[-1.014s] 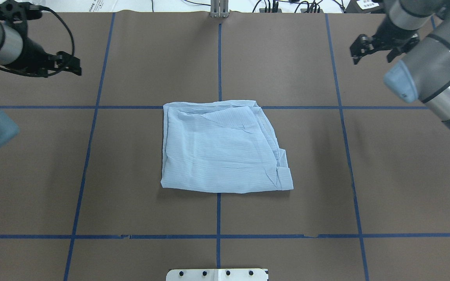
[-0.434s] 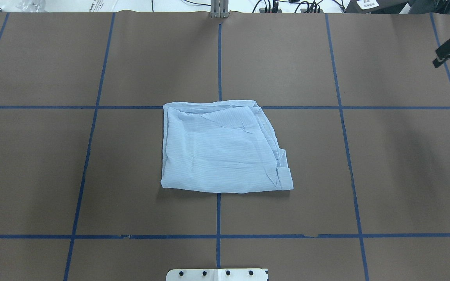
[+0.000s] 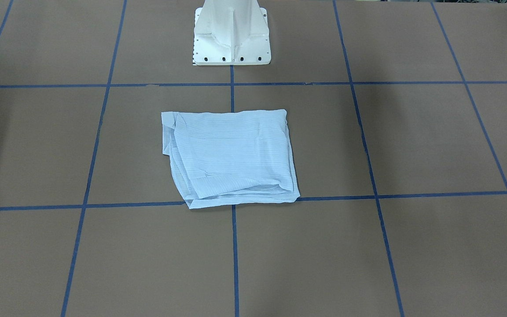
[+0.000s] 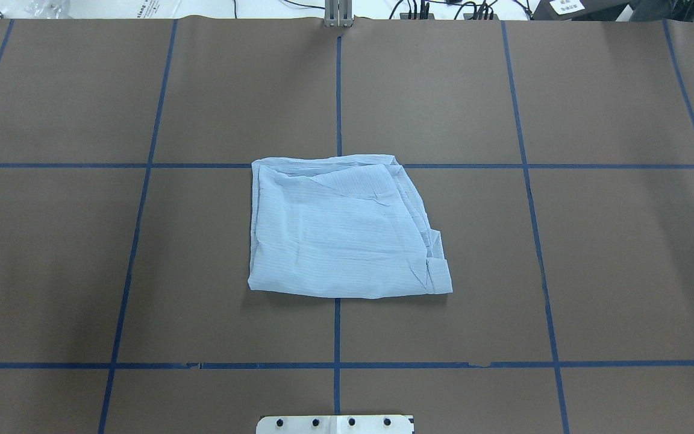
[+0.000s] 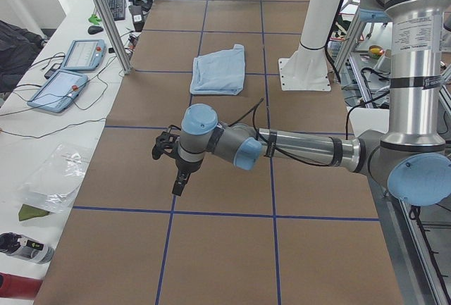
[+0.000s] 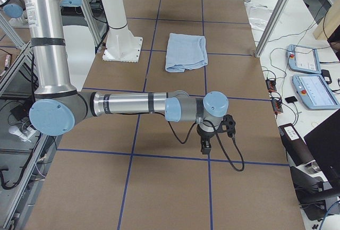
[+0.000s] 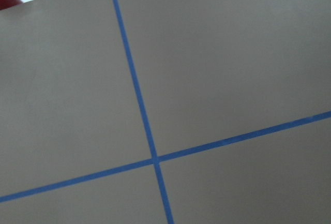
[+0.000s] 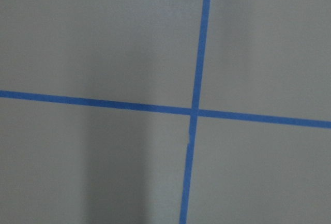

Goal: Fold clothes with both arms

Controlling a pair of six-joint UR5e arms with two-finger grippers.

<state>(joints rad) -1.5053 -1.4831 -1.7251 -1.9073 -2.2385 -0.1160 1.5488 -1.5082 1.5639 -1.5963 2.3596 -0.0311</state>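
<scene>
The pale blue striped shirt (image 4: pixel 341 235) lies folded into a rough square at the middle of the brown table (image 4: pixel 624 253), also seen in the front view (image 3: pixel 231 154). Nothing touches it. Both arms are outside the overhead and front views. In the left side view the left arm (image 5: pixel 303 150) reaches out low over the table's near end, its gripper (image 5: pixel 179 180) pointing down, far from the shirt (image 5: pixel 218 71). In the right side view the right gripper (image 6: pixel 205 144) hangs the same way, far from the shirt (image 6: pixel 186 52). I cannot tell whether either is open or shut. Both wrist views show mostly table and blue tape.
The white pedestal base (image 3: pixel 230 35) stands behind the shirt. Blue tape lines (image 4: pixel 337 364) grid the table. Beyond the far edge, a side bench holds control tablets (image 5: pixel 67 79) and cables. Aluminium posts (image 6: pixel 273 17) rise at that edge.
Both arms have swung outward and left the overhead view, the left one to the left and the right one to the right. The shirt has not moved.
</scene>
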